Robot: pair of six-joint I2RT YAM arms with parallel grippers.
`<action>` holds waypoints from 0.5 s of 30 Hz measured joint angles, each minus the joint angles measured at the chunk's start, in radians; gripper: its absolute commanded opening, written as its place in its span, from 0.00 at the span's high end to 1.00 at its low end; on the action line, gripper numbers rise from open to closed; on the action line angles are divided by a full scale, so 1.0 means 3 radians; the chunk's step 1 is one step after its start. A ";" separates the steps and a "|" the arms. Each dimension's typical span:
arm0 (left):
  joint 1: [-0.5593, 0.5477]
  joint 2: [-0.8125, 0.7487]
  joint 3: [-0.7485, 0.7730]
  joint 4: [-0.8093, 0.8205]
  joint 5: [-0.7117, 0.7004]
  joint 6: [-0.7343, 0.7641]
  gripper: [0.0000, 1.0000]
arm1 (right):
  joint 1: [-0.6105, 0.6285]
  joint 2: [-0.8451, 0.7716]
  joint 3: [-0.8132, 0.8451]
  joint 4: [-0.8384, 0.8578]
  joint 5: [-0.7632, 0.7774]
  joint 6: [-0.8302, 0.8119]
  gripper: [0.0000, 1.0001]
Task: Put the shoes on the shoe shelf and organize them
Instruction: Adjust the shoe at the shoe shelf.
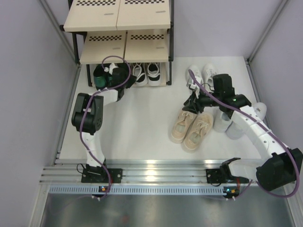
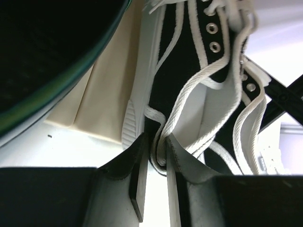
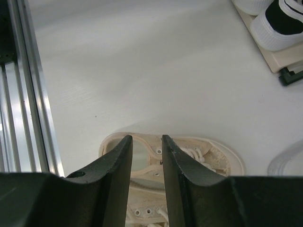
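The shelf (image 1: pixel 97 21), a black-framed rack of pale boards edged with checkered strips, stands at the far side of the table (image 1: pixel 142 109). On its bottom tier sit a green shoe (image 1: pixel 100 80) at the left and the black-and-white sneakers (image 1: pixel 146 73) side by side next to it. The beige sneakers (image 1: pixel 191 128) stand upright as a pair on the table, toes toward the far side, with the pale grey sneakers (image 1: pixel 226 124) just to their right and the small white sneakers (image 1: pixel 201 73) farther back
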 measured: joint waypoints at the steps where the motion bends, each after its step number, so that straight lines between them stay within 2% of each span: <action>1: 0.0000 -0.0004 0.0000 -0.0020 0.0013 0.0024 0.74 | 0.0000 0.0001 -0.0004 -0.0003 0.0005 0.0000 0.68; 5: 0.0003 -0.0029 0.0003 -0.0113 0.0074 0.0126 0.71 | 0.0000 0.0003 -0.0006 0.0001 0.0009 0.0000 0.68; 15: 0.0009 -0.0074 0.0048 -0.0356 0.0089 0.0223 0.50 | -0.0001 0.0003 -0.0006 0.0005 0.0009 0.0001 0.68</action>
